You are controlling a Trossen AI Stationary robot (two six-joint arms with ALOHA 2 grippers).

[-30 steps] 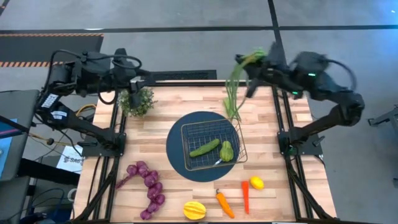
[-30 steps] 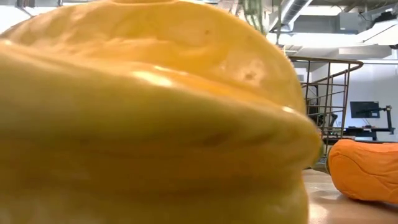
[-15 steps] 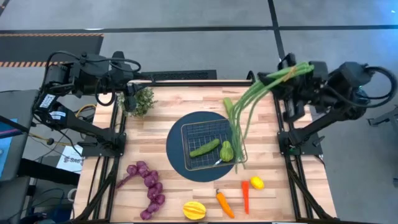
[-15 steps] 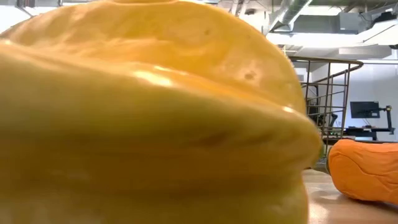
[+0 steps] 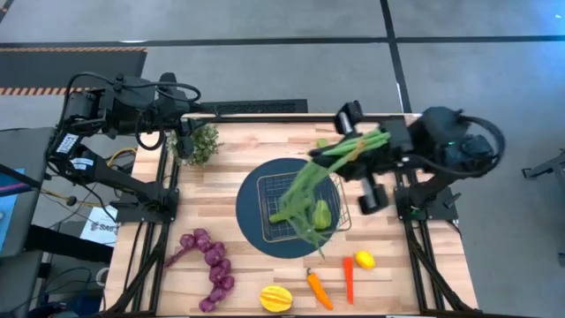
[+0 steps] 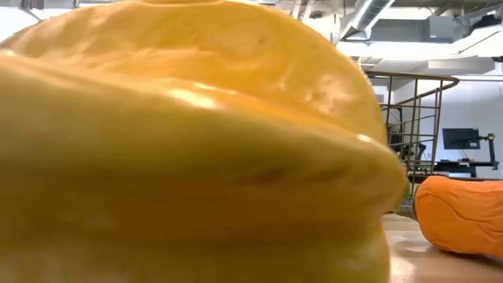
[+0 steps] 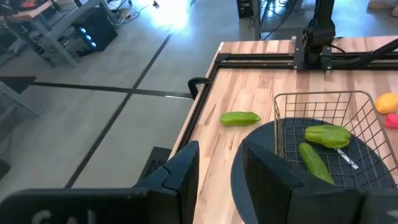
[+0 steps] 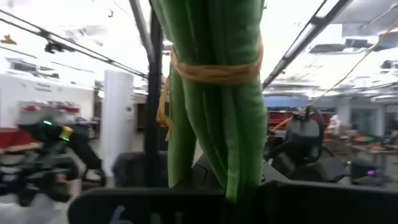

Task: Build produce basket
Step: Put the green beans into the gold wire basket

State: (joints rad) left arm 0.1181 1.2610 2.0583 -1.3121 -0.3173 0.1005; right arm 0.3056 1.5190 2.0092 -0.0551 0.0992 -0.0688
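Observation:
The wire basket [image 5: 298,205] sits on a dark blue round mat [image 5: 252,216] and holds a green cucumber and a green chayote; both show in the left wrist view [image 7: 326,135]. My right gripper [image 5: 369,147] is shut on the green bean bundle [image 5: 322,172], which slants out over the basket. My left gripper [image 5: 183,132] waits open and empty by the potted plant [image 5: 201,141], and its open fingers show in its own wrist view [image 7: 217,171]. Another cucumber [image 7: 240,118] lies on the table beyond the basket. Red onion string [image 5: 210,263], yellow ribbed fruit [image 5: 275,298], carrot [image 5: 318,290], chili [image 5: 349,279] and lemon [image 5: 364,260] lie near the front edge. My right gripper pinches the bean bundle near one end [image 8: 244,177], a little below its yellow tie band [image 8: 214,71]. The fingers come from the table's right side, roughly level. The bundle hangs slanting away from them, its free end [image 5: 296,216] over the basket; whether it touches there I cannot tell.
The low view is almost filled by the yellow ribbed fruit [image 6: 189,149], with a carrot [image 6: 464,214] at its right. Dark frame rails run along the table's left and right edges [image 5: 402,177]. Bare wood lies left of the mat [image 5: 203,199].
My right gripper swung from the table's far edge out toward the right edge, then back toward the basket, turning as it went. The bean bundle, first hanging beside the far edge, trailed behind and now slants over the basket. My left arm kept still.

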